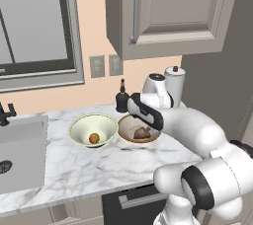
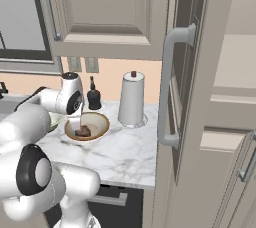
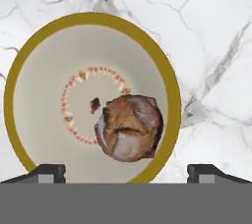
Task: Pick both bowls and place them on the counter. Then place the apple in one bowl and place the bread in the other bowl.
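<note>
Nearest my hand camera sits the bread, a lumpy dark-brown roll lying inside the tan bowl. I see it resting toward one side of the bowl's floor, overlapping the reddish dotted ring, with the small dark spot just beside it. Golden-brown rim runs all the way round; white marble counter shows beyond it.

Claw: both dark finger tips stand far apart at the bottom corners of the hand view, spread wide, pinching nothing. The bread lies between and beyond them, not touched by either tip.

From the left base camera I note the arm reaching out over the tan bowl, hand above it. The pale bowl sits just beside the tan one, rims near or touching; I cannot tell which. The apple rests in the bottom of the pale bowl. Both bowls stand upright on the counter.

A dark soap bottle stands behind the bowls near the wall. A white paper-towel roll stands upright on the counter to the right of the tan bowl, apart from it. The sink lies at the left end of the counter.
</note>
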{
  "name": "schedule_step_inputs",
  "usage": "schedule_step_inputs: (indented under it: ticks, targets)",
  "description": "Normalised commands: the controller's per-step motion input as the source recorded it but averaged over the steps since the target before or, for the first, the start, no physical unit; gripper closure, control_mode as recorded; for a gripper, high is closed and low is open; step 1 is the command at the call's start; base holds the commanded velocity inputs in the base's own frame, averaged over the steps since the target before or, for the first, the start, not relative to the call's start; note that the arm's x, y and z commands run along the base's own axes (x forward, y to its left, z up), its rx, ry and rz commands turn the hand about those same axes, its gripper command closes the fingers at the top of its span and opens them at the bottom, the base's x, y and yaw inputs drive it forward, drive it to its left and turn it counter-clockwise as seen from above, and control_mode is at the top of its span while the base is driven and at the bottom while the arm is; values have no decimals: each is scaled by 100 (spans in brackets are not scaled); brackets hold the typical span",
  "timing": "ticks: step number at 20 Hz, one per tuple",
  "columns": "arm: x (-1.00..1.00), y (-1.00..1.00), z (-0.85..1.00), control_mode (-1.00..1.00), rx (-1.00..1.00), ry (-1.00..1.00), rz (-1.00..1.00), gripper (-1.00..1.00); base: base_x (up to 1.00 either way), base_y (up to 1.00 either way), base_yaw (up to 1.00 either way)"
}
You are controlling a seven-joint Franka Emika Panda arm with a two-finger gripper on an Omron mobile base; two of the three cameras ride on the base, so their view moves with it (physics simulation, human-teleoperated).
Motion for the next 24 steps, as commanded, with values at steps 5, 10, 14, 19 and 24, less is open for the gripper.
schedule_step_inputs:
  ticks: [5,10,14,19,24]
  targets:
    - [-89,0,10,-100,2,-2,-2,-100,0,0,0]
    - [-100,-1,6,-100,4,-2,-3,-100,0,0,0]
    - [-88,0,30,-100,1,-4,-3,-100,0,0,0]
    - [-74,0,37,-100,0,-6,-1,-100,0,0,0]
    - [-57,6,35,-100,0,-10,0,-100,0,0,0]
